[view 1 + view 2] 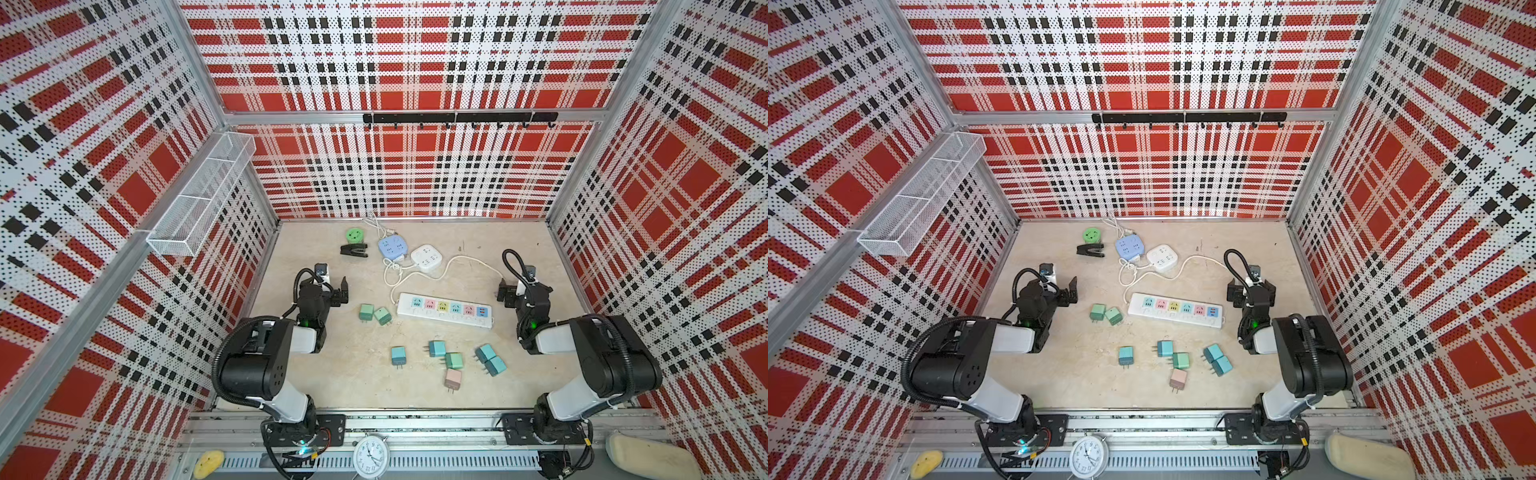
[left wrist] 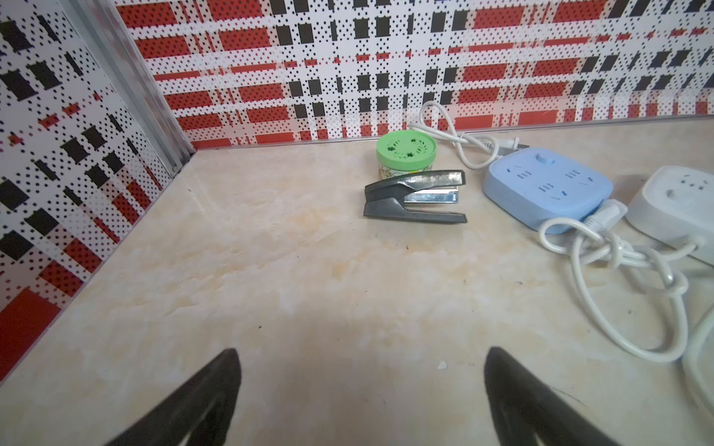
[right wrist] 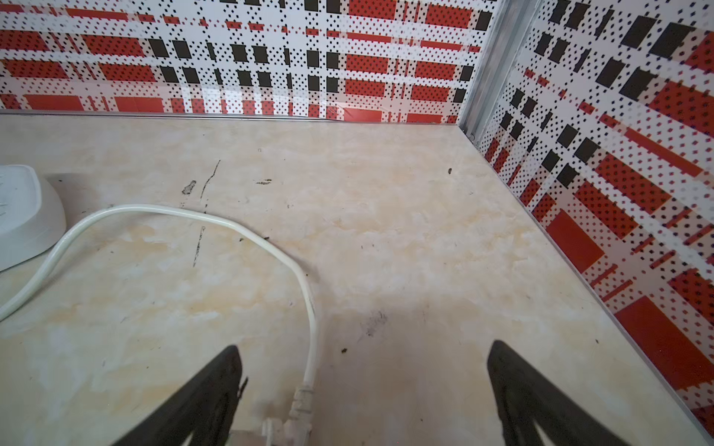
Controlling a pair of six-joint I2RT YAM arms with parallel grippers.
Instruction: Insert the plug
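Note:
A white power strip (image 1: pixel 444 309) (image 1: pixel 1175 309) with coloured sockets lies mid-table. Several small cube plugs lie loose around it: two green (image 1: pixel 374 314), blue (image 1: pixel 398 356), pink (image 1: pixel 452 379), more blue (image 1: pixel 490 360). My left gripper (image 1: pixel 336 286) (image 2: pixel 361 359) hangs open over bare table, left of the green plugs. My right gripper (image 1: pixel 524 287) (image 3: pixel 363 355) is open too, right of the strip's far end. Below it a white cord (image 3: pixel 309 309) ends in a white plug (image 3: pixel 297 417), which lies between the fingers, nearer one of them and untouched.
At the back stand a green-lidded jar (image 2: pixel 405 152), a black stapler (image 2: pixel 415 197), a blue socket block (image 2: pixel 546 185) and a white one (image 1: pixel 426 257) with tangled cords (image 2: pixel 618 255). Plaid walls enclose three sides. A wire basket (image 1: pixel 199 199) hangs on the left wall.

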